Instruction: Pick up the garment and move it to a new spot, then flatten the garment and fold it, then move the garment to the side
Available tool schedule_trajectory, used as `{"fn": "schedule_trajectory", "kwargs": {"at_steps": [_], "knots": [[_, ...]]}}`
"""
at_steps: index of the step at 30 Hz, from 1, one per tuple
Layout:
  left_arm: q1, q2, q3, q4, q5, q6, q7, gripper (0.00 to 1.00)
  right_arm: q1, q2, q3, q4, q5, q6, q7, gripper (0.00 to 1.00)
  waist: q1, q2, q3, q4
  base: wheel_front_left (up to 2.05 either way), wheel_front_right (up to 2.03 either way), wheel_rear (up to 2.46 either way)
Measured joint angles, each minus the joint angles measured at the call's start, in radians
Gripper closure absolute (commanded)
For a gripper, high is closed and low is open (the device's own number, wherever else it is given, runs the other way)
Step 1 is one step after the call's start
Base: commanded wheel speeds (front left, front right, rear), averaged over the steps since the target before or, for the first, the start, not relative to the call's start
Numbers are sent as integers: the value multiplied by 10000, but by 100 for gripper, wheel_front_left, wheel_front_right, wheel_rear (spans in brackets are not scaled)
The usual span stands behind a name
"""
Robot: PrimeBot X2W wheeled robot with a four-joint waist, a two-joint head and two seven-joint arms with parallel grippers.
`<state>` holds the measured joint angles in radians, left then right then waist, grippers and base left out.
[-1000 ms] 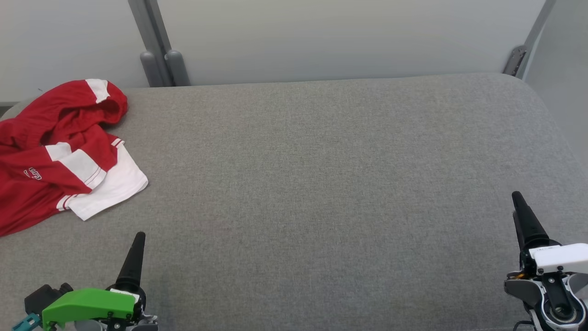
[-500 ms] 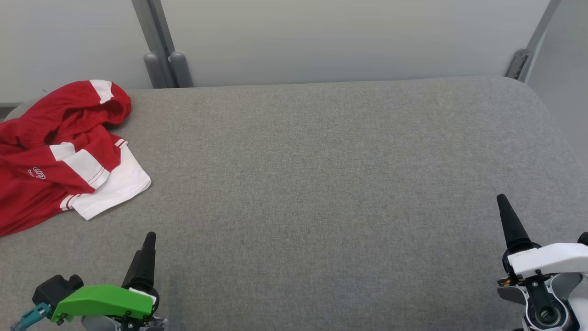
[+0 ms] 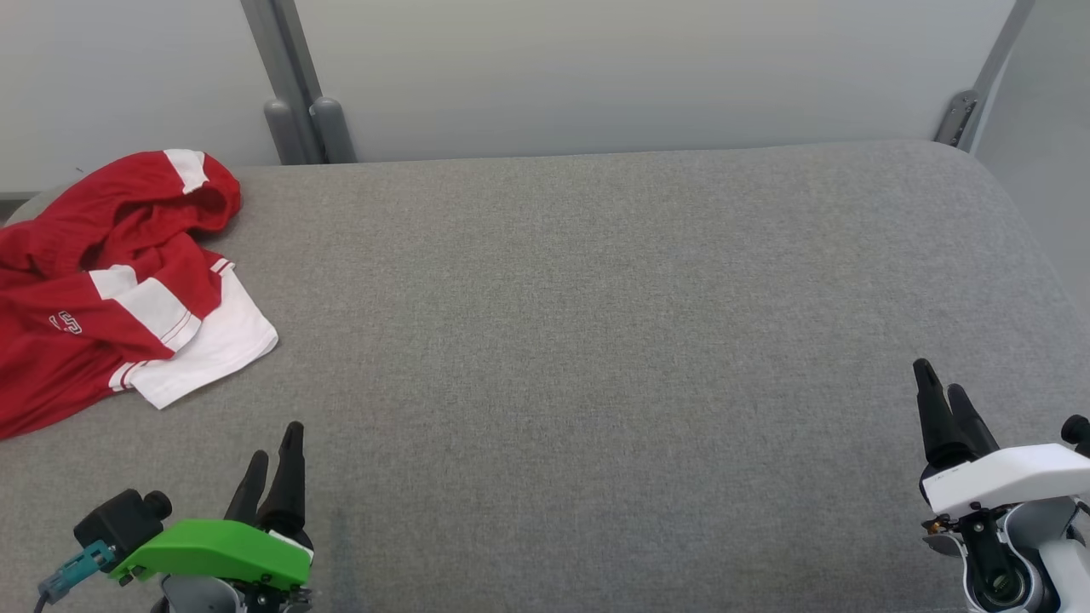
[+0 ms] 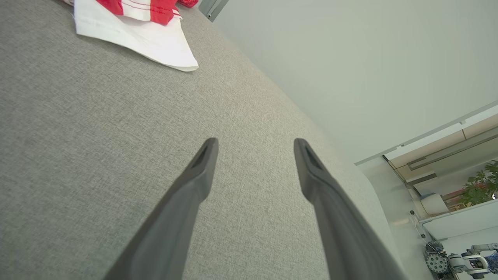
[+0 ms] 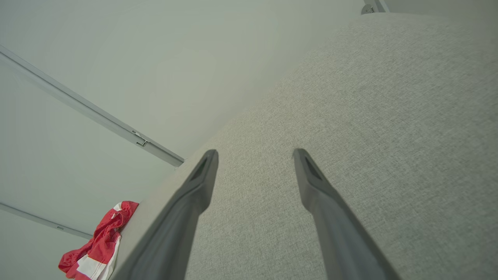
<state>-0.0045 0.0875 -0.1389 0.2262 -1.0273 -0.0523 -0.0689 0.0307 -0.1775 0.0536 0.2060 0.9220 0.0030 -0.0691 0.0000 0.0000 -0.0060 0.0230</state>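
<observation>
Since the garment [image 3: 102,281] lies crumpled and untouched at the far-left corner of the grey worktop [image 3: 596,340], step one, the pick-up, looks not yet begun. Left pincer [image 3: 276,441] sits by the near edge, left side, fingers apart, empty, well apart from the cloth. Right pincer [image 3: 937,377] is by the near-right corner, fingers apart too, empty. Next move, probably: left arm reaches forward-left, pinches a bunched fold, lifts it toward the bare middle.
</observation>
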Motion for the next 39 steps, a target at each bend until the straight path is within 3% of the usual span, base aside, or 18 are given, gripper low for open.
{"fn": "schedule_trajectory", "kwargs": {"at_steps": [39], "knots": [[-9,245,-970,-1024,5532,625,-1227,0,166,-836,945,-399,-4801,-853,-1216,0,0,0,21,189,0,0,0]]}}
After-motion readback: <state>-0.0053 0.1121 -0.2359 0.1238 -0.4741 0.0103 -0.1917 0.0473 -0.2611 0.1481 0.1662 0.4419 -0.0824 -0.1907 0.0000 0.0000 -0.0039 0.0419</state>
